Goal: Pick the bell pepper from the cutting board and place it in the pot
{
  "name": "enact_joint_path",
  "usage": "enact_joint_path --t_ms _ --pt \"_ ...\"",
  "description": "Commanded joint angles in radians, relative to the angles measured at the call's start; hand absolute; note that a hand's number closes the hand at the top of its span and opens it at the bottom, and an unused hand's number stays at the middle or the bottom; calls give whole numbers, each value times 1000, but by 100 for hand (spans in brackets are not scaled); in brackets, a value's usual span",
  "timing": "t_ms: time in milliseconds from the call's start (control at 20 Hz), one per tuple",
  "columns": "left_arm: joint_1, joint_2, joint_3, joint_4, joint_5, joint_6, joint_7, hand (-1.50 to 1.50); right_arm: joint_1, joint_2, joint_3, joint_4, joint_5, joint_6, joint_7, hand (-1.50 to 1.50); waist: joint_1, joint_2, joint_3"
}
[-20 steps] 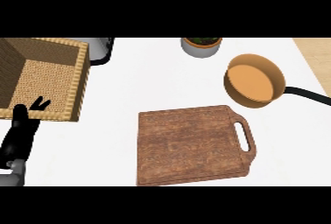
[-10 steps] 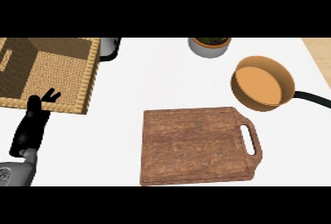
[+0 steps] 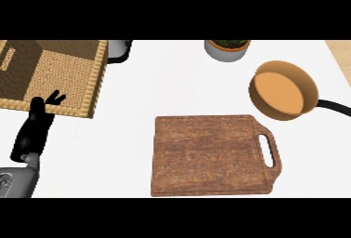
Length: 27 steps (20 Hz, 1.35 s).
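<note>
While the left hand [image 3: 36,126] rests at the left edge with fingers straight and raised, the wooden cutting board [image 3: 209,155] lies at lower centre and the orange pot [image 3: 282,90] at upper right; where the bell pepper is cannot be told.

I log one limb on my feed: the left hand [image 3: 35,130], black throughout, slim in build, with thin tapered fingers [image 3: 53,98]. Below the wrist I note a boxy grey forearm [image 3: 14,182] with lighter edges.
</note>
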Motion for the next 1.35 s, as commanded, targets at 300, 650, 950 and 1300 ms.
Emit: enact_joint_path --t_ms 300,650,950,1300 --pt "-15 -4 10 -35 -22 -4 53 0 -168 253 169 302 57 19 26 -150 -7 -1 2" --pt "45 -20 34 -47 -12 -9 8 0 -187 430 79 462 40 -136 -144 -150 -13 -2 3" --pt "78 2 47 -66 -11 -35 -9 0 -178 475 -79 434 -19 -308 -191 -150 -25 -7 3" --pt "43 -43 35 -50 -53 8 26 0 -109 385 -269 467 -102 -328 -289 -150 -39 -8 3"
